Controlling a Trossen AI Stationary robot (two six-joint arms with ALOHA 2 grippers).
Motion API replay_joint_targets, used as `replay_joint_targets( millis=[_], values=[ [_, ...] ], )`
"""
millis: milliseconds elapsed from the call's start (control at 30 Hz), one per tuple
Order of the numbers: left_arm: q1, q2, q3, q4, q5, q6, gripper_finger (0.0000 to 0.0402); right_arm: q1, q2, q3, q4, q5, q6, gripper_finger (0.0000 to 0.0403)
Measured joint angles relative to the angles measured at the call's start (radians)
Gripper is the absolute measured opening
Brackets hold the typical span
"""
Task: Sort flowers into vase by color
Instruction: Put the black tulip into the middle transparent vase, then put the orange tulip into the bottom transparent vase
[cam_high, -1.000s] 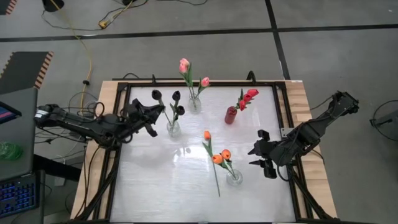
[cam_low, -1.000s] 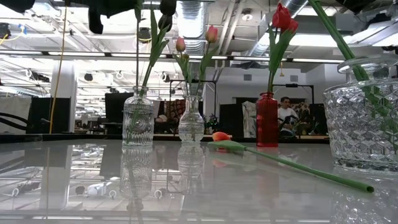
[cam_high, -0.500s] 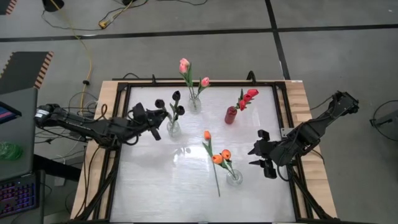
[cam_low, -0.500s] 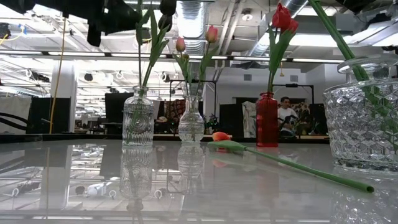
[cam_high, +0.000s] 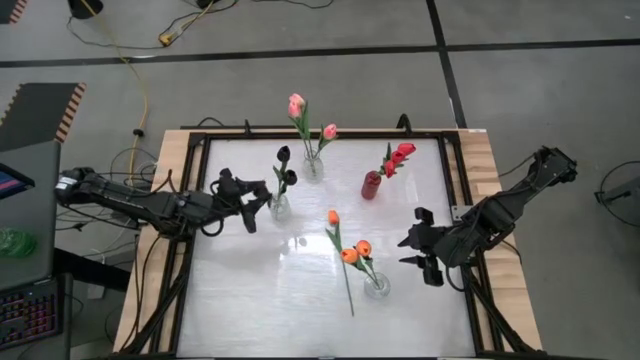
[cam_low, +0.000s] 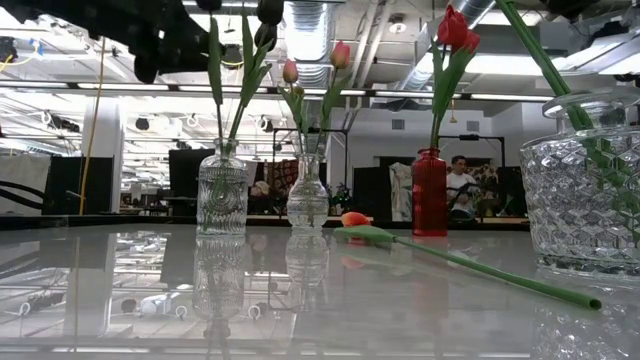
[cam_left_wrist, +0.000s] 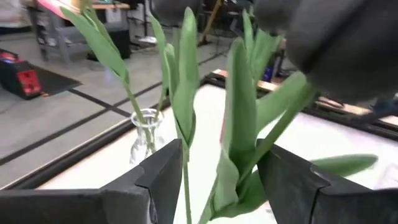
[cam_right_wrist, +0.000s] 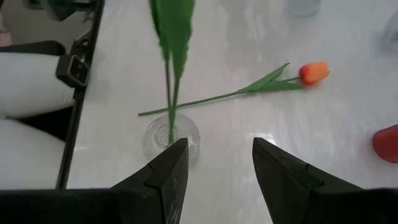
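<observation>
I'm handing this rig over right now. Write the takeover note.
Left gripper: open, beside the clear glass vase of black tulips, stems between its fingers but not clamped.
Right gripper: open, empty, waiting by the clear vase with two orange tulips.
Done: pink tulips in the back clear vase, red tulips in the red vase, black ones placed.
Left: one orange tulip lying on the white table goes into the orange vase.
</observation>
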Motion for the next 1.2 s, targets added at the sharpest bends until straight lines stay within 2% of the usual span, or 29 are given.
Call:
replay_joint_targets(
  millis=[200, 533, 667, 867, 1200],
  values=[
    [0.000, -0.095, 0.000, -0.115, 0.047, -0.011, 0.0188, -0.024, 0.000, 0.000, 0.000, 0.067, 0.001, 0.0205],
    [0.000, -0.228, 0.000, -0.319, 0.144, -0.058, 0.0187, -0.176, 0.000, 0.000, -0.001, 0.071, 0.032, 0.0205],
    [0.000, -0.238, 0.000, -0.400, 0.169, -0.110, 0.0187, -0.238, 0.005, 0.000, -0.006, 0.071, 0.126, 0.0205],
    [0.000, -0.223, 0.000, -0.442, 0.171, -0.143, 0.0187, -0.287, 0.060, 0.001, -0.011, 0.067, 0.167, 0.0205],
    [0.000, -0.190, 0.001, -0.452, 0.170, -0.144, 0.0187, -0.384, 0.211, 0.001, 0.031, -0.041, 0.220, 0.0205]
  ],
)
